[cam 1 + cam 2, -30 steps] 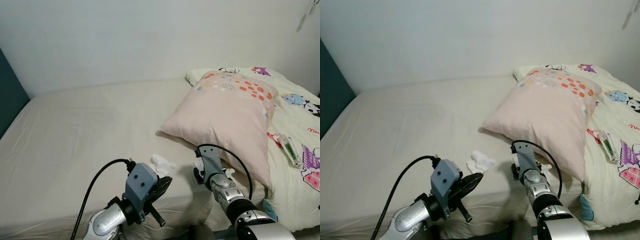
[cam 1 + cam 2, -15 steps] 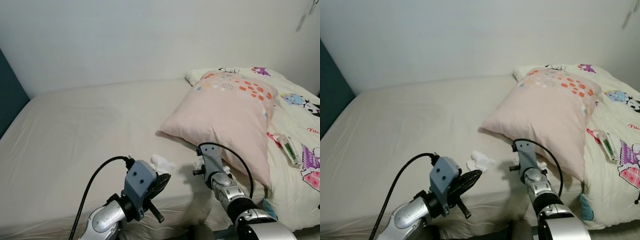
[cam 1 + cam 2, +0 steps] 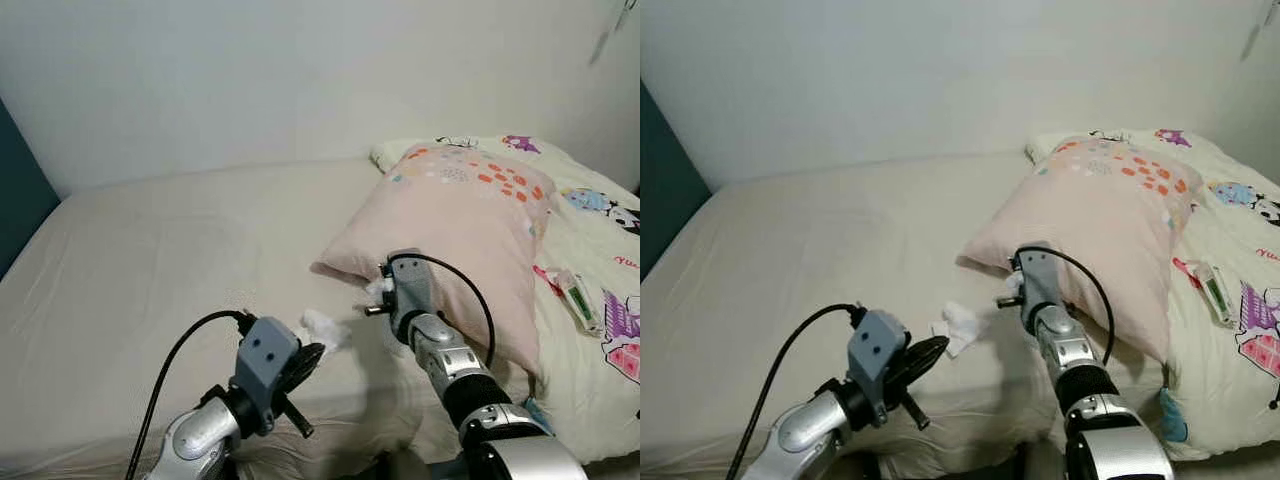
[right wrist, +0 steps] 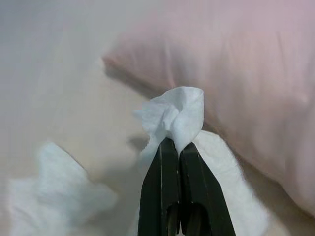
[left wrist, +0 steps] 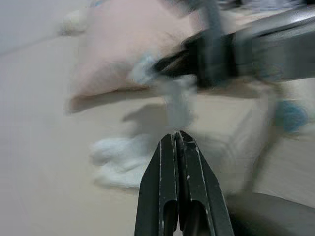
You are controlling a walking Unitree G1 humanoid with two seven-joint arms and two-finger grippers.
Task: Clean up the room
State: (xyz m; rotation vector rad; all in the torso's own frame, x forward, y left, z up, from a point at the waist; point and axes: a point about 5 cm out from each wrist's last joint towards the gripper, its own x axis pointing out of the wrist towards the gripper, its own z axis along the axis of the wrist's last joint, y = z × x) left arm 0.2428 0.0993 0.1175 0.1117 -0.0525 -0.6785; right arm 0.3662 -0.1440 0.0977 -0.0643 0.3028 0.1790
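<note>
My right gripper (image 4: 172, 143) is shut on a crumpled white tissue (image 4: 173, 114), held a little above the bed beside the pink pillow's (image 3: 462, 228) near corner. In the head view the same tissue (image 3: 377, 290) shows at the gripper's tip. A second crumpled tissue (image 3: 322, 326) lies on the beige sheet (image 3: 170, 260), between the two arms. My left gripper (image 3: 306, 358) hovers just short of it, fingers (image 5: 178, 162) shut with nothing in them. The held tissue hangs down under the right gripper.
A cartoon-print quilt (image 3: 600, 250) covers the bed's right side, with a green and white packet (image 3: 580, 298) lying on it. A teal panel (image 3: 14, 195) stands at the far left. A white wall runs behind the bed. The sheet's left half is open.
The right gripper has risen and moved away from me toward the pillow's corner, lifting the tissue off the sheet. The left arm has drifted slightly left.
</note>
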